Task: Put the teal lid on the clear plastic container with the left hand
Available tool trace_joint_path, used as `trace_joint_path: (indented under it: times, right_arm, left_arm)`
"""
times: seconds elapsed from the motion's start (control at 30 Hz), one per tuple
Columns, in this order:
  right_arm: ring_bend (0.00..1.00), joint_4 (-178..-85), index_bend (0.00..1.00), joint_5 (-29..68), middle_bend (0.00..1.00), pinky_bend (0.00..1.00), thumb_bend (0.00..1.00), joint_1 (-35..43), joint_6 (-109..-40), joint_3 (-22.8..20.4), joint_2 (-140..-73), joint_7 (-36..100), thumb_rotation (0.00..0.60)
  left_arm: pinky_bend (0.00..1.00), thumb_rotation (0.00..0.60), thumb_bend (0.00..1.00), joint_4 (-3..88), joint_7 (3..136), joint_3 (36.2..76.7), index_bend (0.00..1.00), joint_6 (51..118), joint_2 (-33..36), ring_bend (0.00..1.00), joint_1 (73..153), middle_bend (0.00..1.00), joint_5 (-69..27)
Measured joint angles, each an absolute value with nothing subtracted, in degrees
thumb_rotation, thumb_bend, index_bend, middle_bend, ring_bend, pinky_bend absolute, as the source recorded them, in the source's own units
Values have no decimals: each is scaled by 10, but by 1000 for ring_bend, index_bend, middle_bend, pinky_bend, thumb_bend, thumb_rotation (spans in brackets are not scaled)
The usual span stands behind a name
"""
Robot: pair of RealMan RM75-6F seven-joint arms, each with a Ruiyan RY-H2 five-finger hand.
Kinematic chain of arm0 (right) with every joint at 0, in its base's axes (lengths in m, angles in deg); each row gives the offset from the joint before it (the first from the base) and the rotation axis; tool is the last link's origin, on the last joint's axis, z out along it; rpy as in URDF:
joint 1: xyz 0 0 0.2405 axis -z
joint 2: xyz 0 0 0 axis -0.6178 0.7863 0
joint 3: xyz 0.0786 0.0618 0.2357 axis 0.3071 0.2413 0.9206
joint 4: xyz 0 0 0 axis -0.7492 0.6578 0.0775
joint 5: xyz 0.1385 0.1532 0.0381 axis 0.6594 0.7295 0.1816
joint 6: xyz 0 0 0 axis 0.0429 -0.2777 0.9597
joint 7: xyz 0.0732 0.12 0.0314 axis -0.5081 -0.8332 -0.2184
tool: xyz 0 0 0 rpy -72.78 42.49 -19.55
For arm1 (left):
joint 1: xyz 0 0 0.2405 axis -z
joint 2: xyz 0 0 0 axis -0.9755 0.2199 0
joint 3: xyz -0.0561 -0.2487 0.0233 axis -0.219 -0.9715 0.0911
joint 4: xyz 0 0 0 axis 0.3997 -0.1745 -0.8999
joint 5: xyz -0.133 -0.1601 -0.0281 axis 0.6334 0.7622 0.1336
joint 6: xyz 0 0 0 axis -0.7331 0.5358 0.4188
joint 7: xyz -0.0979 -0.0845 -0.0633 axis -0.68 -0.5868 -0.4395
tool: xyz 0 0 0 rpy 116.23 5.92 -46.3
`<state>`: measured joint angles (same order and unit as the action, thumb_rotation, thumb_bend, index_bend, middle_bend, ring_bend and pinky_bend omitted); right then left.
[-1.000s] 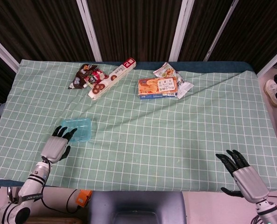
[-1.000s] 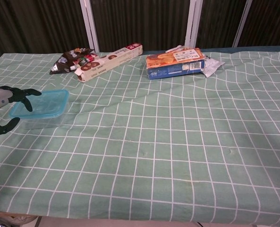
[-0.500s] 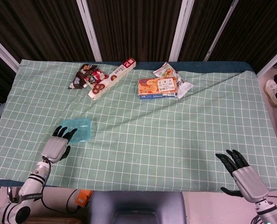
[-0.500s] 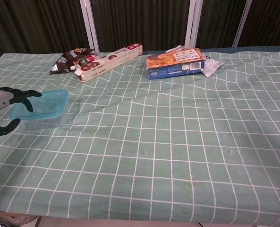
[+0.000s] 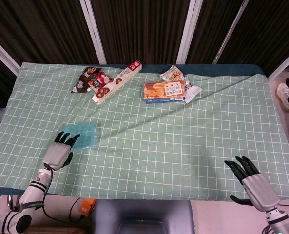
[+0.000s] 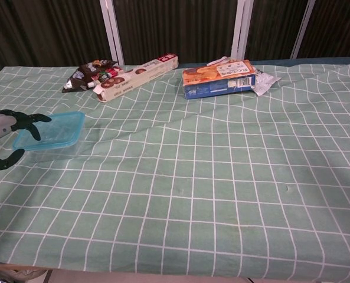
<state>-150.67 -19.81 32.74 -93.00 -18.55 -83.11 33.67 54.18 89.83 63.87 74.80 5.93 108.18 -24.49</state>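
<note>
The right hand rests open and empty at the near right edge of the surface. The left hand has its fingers spread, touching the near edge of the teal lid, gripping nothing. The lid sits atop the clear plastic container, left of centre. It is probably light, thin and flexible: press on its rim corners.

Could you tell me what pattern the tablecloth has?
Green with a white grid, clearest in the chest view.
</note>
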Motion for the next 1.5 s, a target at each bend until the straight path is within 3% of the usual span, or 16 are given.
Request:
trace_joint_path:
  times: [0.23,0.5,1.5]
  right_arm:
    - [0,-1506,155,-199,259,0,186,328,-933,-186,-830,334,600]
    - [0,-1504,155,-203,259,0,186,329,-938,-187,-829,329,600]
    - [0,-1502,155,-205,259,0,185,329,-939,-187,-828,325,600]
  left_arm:
    - [63,600,578,544,891,626,0,776,61,76,1081,261,-263]
    - [62,600,580,566,869,579,0,835,74,76,1085,255,-296]
    - [61,600,581,472,890,578,0,769,23,73,1108,232,-226]
